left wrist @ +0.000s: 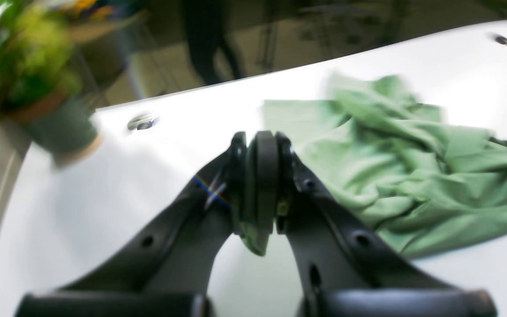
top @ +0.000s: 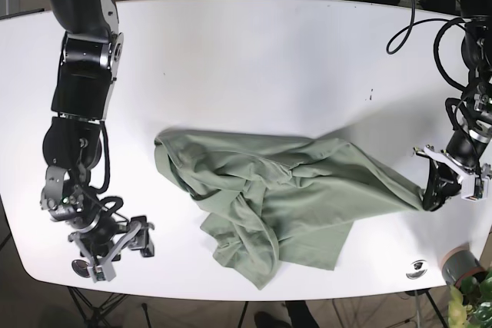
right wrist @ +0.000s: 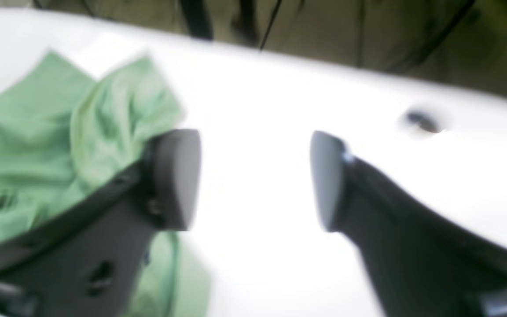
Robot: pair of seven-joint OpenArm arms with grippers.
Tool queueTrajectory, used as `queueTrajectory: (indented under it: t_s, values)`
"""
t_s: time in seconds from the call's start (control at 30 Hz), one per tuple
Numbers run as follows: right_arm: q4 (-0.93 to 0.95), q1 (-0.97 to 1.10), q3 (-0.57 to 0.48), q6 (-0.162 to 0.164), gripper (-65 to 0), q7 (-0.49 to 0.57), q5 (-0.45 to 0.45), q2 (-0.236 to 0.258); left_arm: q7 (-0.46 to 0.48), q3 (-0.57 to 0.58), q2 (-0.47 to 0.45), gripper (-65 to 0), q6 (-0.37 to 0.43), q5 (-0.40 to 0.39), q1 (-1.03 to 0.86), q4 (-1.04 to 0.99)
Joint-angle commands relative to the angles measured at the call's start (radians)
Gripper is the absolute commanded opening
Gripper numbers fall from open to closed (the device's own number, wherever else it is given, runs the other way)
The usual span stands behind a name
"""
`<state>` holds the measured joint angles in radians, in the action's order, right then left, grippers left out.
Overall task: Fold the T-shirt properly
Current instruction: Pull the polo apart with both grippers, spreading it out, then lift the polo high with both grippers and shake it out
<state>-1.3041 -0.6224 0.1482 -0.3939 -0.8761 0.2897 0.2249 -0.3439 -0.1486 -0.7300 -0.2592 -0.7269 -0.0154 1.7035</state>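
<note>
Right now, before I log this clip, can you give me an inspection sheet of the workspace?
Surface: white table, glossy, small holes near the edges.
Job's things: green T-shirt, crumpled, unfolded, one end pulled out toward the left gripper.
Clutter: nothing seen on the table besides the shirt and a potted plant.
Grippers: left gripper shut on a bit of shirt cloth; right gripper open, holding nothing, beside the shirt over bare table.
Cables: black cables loop along the left arm and run along the far table edge.
Surroundings: potted plant on the table corner near the left arm; wrist views blurred, the rest unclear.
</note>
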Motion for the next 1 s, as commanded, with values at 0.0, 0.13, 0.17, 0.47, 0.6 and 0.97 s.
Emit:
queueTrajectory:
  t_s: [0.0, 0.13, 0.17, 0.47, 0.6, 0.97]
  values:
    - [-0.018, 0.014, 0.004, -0.004, -19.2, 0.054, 0.012, -0.012, 0.035, -0.061, -0.006, -65.0, -0.012, -0.013, -0.051, 0.016]
    - [0.013, 0.106, 0.001, 0.000, -19.2, 0.171, 0.012, -0.045, 0.035, -0.121, 0.005, -65.0, -0.012, -0.012, -0.153, 0.014]
    - [0.036, 0.114, 0.001, 0.000, -19.2, 0.193, 0.012, -0.048, 0.035, -0.130, 0.014, -65.0, -0.012, -0.012, -0.166, 0.014]
    - [0.257, 0.121, 0.001, -0.006, -19.2, 0.300, 0.013, -0.048, 0.036, -0.213, 0.049, -65.0, -0.013, -0.010, -0.286, 0.013]
    - [0.237, 0.149, 0.001, -0.007, -19.2, 0.262, 0.021, -0.051, 0.036, -0.216, 0.057, -65.0, -0.013, -0.007, -0.323, 0.008]
    - [0.047, 0.307, -0.015, -0.007, -19.2, 0.205, 0.015, -0.127, 0.036, -0.231, 0.109, -65.0, -0.058, 0.131, -0.335, -0.020]
